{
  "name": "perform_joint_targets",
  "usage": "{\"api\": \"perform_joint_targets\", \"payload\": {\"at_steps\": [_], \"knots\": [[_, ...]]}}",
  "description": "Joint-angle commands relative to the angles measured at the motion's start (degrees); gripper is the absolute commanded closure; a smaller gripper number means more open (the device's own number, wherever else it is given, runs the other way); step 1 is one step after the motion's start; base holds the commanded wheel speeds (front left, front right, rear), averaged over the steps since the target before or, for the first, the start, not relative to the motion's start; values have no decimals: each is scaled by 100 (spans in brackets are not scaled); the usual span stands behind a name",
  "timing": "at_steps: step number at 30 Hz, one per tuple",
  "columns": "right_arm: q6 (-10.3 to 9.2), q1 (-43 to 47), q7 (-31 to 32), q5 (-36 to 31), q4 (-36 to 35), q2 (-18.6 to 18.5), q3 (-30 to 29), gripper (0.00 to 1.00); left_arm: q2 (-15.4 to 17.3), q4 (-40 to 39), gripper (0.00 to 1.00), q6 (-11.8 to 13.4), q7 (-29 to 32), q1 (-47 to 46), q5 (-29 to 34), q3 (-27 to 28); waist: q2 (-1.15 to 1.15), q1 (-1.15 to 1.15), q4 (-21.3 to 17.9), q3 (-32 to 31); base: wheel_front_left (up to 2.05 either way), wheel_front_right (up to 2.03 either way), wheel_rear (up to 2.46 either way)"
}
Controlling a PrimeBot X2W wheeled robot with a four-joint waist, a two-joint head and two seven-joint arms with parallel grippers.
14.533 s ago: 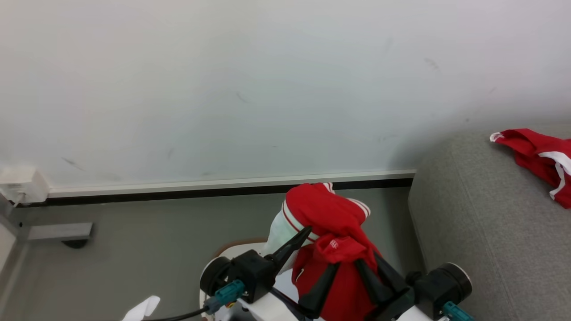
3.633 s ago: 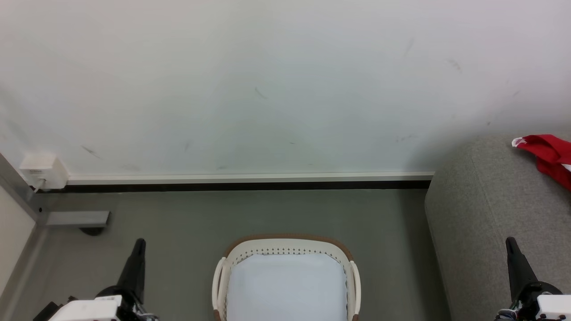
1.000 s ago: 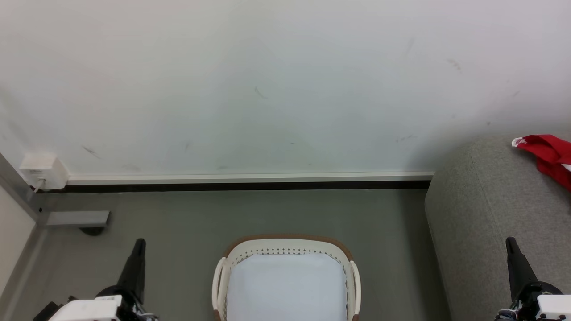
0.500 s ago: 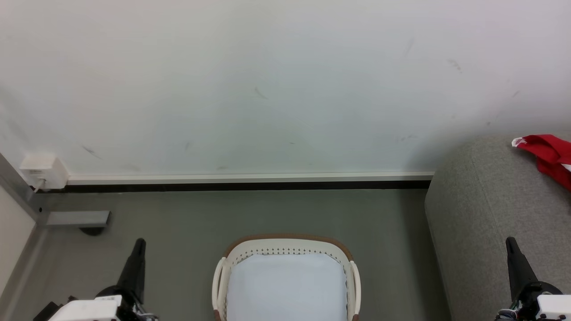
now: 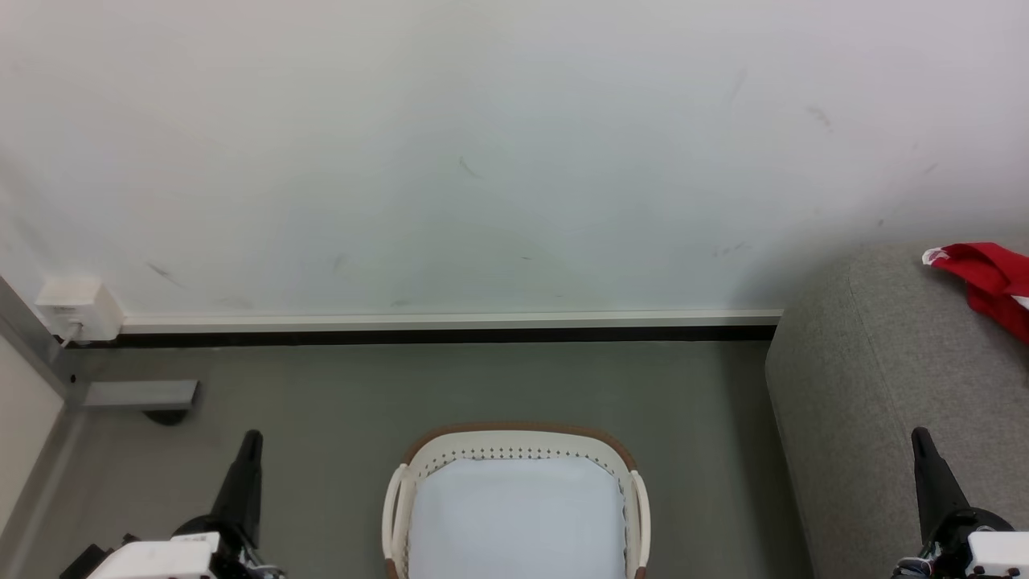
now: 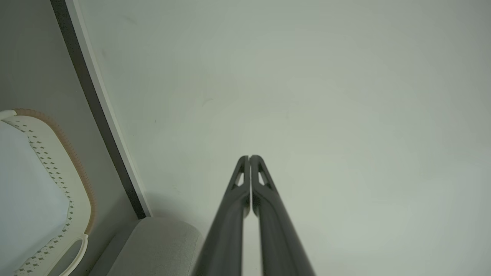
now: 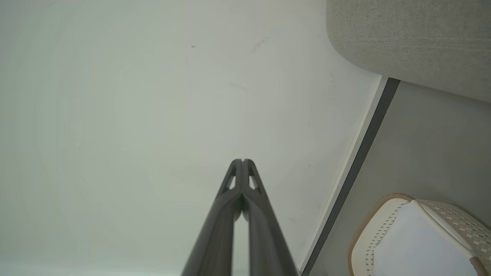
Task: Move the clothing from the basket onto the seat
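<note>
L end effector point(image 6: 249, 158) and R end effector point(image 7: 242, 161) are both clenched tip to tip with nothing between the fingers. They sit low on either side of the laundry basket point(image 5: 518, 430). Inside the basket I see the white liner point(image 5: 514, 515) and no red, though its near end is cut off by the frame edge. The red clothing point(image 5: 990, 277) lies crumpled on the grey sofa point(image 5: 868, 386), far right, well apart from both arms. By the look of it: soft, light, limp, not fragile. It'd drape and sag, so I'd pinch a bunched fold or the white-trimmed hem, not a flat layer. Long axis seems to run diag. from the white corner nearest the wall toward me, but the heap is cropped so I can't confirm. Task looks approx. done.
</note>
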Motion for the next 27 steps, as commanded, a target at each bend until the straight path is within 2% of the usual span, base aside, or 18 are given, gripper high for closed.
{"api": "perform_joint_targets", "payload": {"at_steps": [1, 27], "knots": [[-12, -67, 14, 11, -21, -41, -21, 100, 40, -17, 100, -27, 21, -42, -82, 12, 0, 0, 0, 0, 0, 0, 0], [-12, -67, 14, 11, -21, -40, -21, 100, 40, -17, 100, -26, 22, -42, -82, 12, 0, 0, 0, 0, 0, 0, 0]]}}
